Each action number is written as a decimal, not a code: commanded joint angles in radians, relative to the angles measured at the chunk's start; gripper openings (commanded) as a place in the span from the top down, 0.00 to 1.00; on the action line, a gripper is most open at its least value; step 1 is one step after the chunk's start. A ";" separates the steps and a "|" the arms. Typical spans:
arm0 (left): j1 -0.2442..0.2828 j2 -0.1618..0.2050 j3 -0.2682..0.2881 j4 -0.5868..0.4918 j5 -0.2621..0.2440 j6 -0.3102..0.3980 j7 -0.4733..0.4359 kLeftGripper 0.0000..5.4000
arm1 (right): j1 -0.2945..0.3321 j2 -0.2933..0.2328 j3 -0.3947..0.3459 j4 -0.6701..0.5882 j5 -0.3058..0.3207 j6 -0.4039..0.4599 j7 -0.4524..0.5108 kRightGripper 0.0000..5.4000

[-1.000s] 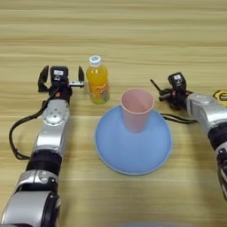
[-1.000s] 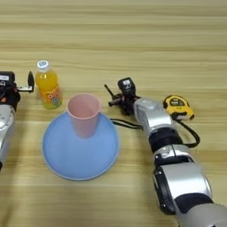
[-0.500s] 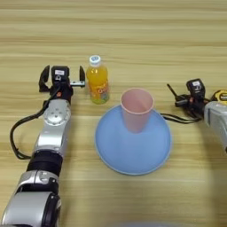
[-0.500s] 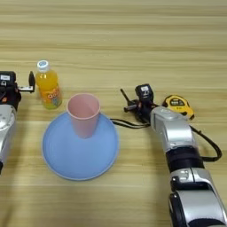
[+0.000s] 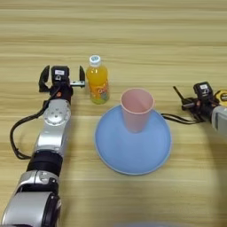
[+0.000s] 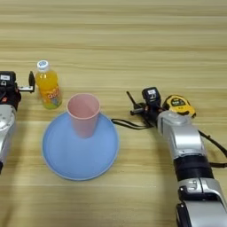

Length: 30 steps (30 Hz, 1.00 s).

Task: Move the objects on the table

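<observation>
The cup (image 5: 136,109) stands upright at the back of the plate (image 5: 133,153), mouth up and seemingly empty, with nothing gripping it. The bottle (image 5: 97,85) stands upright on the counter (image 5: 133,35) just behind and to the left of the plate, cap on, near the cup but apart from it.

The left gripper (image 5: 62,79) sits just left of the bottle with its fingers spread wide, one fingertip close beside the bottle, though I cannot tell whether it touches. It has not moved over the last second, and the bottle and cup are exactly where they were.

What has changed is on the other side. The right gripper (image 6: 138,106) was close to the cup's right side a second ago; it has since drawn back to the right and now lies low over the counter, well clear of the plate and next to a yellow tape measure (image 6: 179,105). Its fingers look nearly closed and empty, though their exact gap is hard to read.

By my reading, the right arm has finished with the cup, and the bottle is the likely next thing, with the left gripper placed for it.
</observation>
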 commanded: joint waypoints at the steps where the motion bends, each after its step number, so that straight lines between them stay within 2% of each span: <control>1: -0.005 0.003 -0.002 0.008 0.008 0.010 0.002 0.00 | 0.035 0.020 0.009 -0.016 0.012 -0.045 0.005 0.80; 6: -0.007 0.003 -0.002 0.014 0.009 0.007 0.002 0.00 | 0.062 0.014 0.012 -0.048 0.009 -0.140 0.010 0.69; 10: -0.007 0.003 -0.003 0.017 0.010 0.006 0.002 0.00 | 0.082 0.013 0.007 -0.078 0.020 -0.170 0.014 0.60; 20: -0.011 0.003 -0.003 0.025 0.010 0.002 0.003 0.00 | 0.098 0.008 -0.011 -0.125 0.033 -0.185 0.014 0.40; 26: -0.012 0.003 -0.003 0.028 0.011 0.001 0.004 0.00 | 0.147 -0.020 0.004 -0.233 0.042 -0.185 0.050 0.29; 30: -0.012 0.003 -0.003 0.027 0.011 0.001 0.004 0.00 | 0.210 -0.074 0.022 -0.372 0.051 -0.172 0.108 0.21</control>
